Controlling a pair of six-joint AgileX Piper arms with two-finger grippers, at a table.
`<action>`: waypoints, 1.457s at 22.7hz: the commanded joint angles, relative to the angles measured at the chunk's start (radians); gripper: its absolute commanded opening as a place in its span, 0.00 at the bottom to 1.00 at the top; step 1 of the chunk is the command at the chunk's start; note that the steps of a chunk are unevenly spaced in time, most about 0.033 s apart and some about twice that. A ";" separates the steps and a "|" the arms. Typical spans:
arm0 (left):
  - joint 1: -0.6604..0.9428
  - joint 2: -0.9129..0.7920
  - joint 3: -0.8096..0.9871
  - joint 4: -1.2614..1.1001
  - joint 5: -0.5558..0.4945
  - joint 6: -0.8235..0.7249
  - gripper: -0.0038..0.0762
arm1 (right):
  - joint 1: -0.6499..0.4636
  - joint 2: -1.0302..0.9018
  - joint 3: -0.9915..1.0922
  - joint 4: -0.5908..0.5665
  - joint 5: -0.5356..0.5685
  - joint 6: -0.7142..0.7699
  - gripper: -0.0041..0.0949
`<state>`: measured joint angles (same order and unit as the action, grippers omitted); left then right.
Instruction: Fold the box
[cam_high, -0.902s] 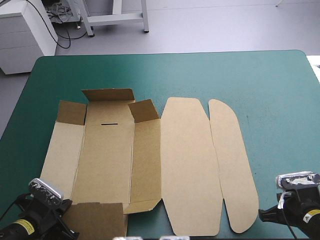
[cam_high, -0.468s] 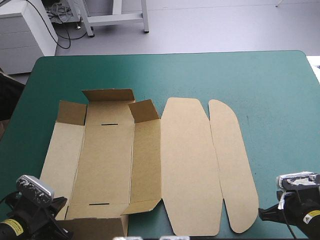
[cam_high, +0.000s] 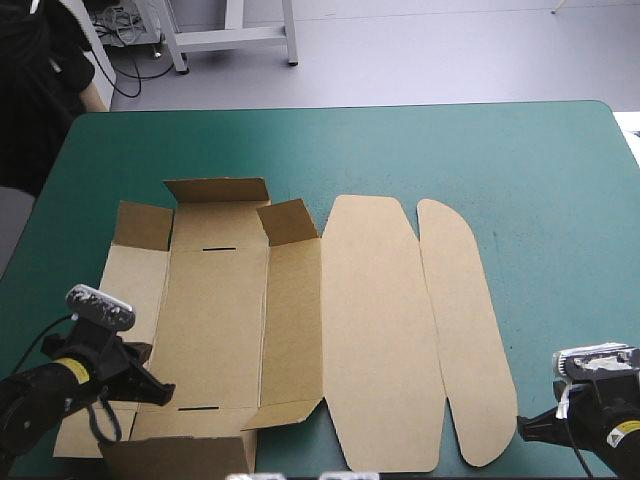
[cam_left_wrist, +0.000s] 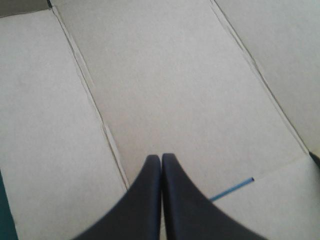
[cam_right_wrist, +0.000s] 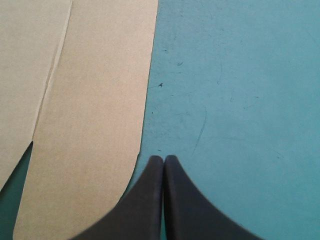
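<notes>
Box (cam_high: 215, 310): a cut sheet of brown board, lying on the left and middle of the table's teal-green cover (cam_high: 520, 150), partly formed. At its far end the end wall (cam_high: 217, 190) and the two corner flaps beside it stand raised. The near end flap (cam_high: 185, 445) is lifted at the table's near edge. The left side panel (cam_high: 125, 300) lies flat. To the right, the lid panel (cam_high: 380, 330) and the rounded tuck flap (cam_high: 465, 330) lie flat on the cover. One slot (cam_high: 218, 247) shows by the far wall, and another by the near crease.

Left gripper (cam_left_wrist: 161, 159): black fingers pressed together into one point, holding nothing. It sits over the near left part of the box's floor, its tip close to the near slot. Contact with the board cannot be determined.

Right gripper (cam_right_wrist: 163, 159): fingers likewise pressed together and empty. It is over bare cover at the near right, just beside the rounded near end of the tuck flap and apart from it.
</notes>
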<state>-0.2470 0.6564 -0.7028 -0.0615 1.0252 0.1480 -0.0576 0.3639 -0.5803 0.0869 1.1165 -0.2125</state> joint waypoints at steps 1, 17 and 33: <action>0.000 0.114 -0.032 0.030 -0.141 -0.034 0.04 | -0.005 0.010 -0.024 0.006 -0.066 -0.007 0.02; 0.734 0.597 -0.437 -0.337 -0.088 0.109 0.04 | -0.005 0.010 -0.014 0.008 -0.105 -0.023 0.02; 1.116 0.599 -0.346 -0.462 0.270 0.516 0.04 | -0.005 0.010 0.011 0.010 -0.148 -0.023 0.02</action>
<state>0.8679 1.2810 -1.0415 -0.4774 1.2266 0.6546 -0.0576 0.3639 -0.5454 0.0897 1.0273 -0.2270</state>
